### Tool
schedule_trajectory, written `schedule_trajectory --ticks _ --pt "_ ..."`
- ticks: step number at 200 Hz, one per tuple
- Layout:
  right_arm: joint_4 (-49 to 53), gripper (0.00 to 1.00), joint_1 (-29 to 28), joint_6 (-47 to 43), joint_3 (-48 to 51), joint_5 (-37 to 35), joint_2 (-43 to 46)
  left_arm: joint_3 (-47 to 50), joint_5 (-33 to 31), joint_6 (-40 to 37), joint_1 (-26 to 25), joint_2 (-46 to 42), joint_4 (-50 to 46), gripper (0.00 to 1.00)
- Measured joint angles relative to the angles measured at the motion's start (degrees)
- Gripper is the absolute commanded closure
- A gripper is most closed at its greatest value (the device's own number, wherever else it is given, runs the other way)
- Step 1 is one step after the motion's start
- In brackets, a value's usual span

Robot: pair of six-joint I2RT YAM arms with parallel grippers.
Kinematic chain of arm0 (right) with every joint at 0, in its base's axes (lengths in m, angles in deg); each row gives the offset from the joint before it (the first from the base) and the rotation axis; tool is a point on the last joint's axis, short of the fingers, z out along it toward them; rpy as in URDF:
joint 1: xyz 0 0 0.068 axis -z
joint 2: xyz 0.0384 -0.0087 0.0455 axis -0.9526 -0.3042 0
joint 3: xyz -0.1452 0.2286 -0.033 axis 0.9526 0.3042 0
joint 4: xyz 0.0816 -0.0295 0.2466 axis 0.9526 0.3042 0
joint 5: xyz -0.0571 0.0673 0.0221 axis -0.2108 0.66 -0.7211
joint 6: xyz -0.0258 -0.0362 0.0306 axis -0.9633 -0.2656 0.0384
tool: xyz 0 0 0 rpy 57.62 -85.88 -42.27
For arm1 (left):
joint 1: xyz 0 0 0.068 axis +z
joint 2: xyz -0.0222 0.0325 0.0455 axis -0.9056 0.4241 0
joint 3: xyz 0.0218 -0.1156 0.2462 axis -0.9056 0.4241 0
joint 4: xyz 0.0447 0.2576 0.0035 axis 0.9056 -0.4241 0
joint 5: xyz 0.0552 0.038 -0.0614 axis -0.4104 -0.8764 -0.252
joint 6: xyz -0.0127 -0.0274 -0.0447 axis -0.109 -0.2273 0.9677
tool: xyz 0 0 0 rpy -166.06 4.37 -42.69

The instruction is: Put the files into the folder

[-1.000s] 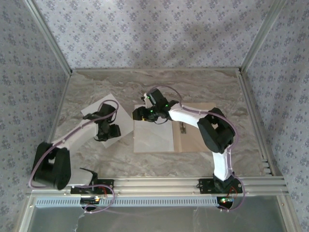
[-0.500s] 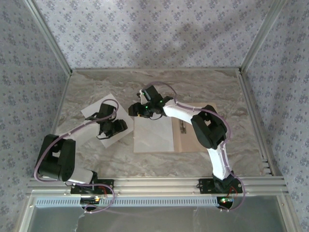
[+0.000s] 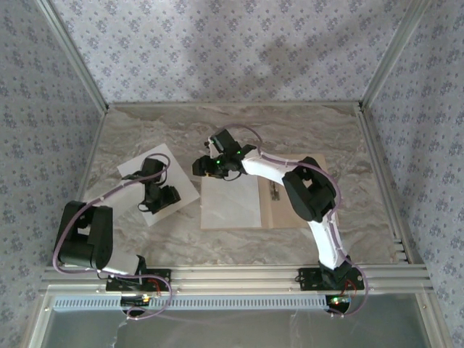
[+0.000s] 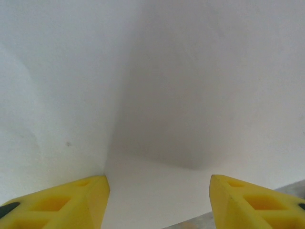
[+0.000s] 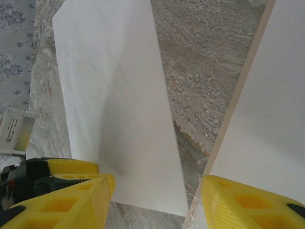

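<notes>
- One file (image 3: 230, 206) lies in the open folder (image 3: 275, 214); the loose file (image 3: 177, 176) is on the table just left, transfer pending.
- Left gripper (image 4: 157, 183) is spread over the loose file; right gripper (image 5: 157, 183) is spread, empty.
- Next: likely drag the loose file slightly leftward.

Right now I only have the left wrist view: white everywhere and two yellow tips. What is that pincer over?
Observer: The left pincer is over a white sheet lying askew on the table, left of the folder.
Operator: Where is the other sheet?
Observer: The second sheet lies on the folder's left leaf, squared with it.
Operator: And the other arm?
Observer: The right pincer is open, near the second sheet's far left corner.
</notes>
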Motion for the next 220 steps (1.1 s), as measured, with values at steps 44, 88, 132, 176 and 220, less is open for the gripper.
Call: schedule_trajectory --ticks 44,88,132,176,220 --pt "0.33 0.48 -1.73 0.66 -2.36 -0.07 -2.49 0.7 -1.22 -1.62 0.63 -3.82 -5.33 0.32" --pt "0.48 0.5 -4.11 1.9 -6.71 -0.31 -5.29 0.7 -2.78 -2.08 5.31 -11.56 -4.68 0.15" --pt "1.29 0.51 -6.01 3.04 -10.34 -0.68 -8.11 1.95 -5.09 -2.97 15.21 -17.16 -1.77 0.09" --pt "1.88 0.51 -7.06 4.11 -13.94 -0.63 -12.46 5.22 0.17 -4.59 23.3 -17.77 -0.07 0.09" --pt "2.45 0.51 -7.5 4.5 -15.63 -0.66 -14.49 7.69 6.71 -5.16 24.17 -13.88 4.07 0.1"
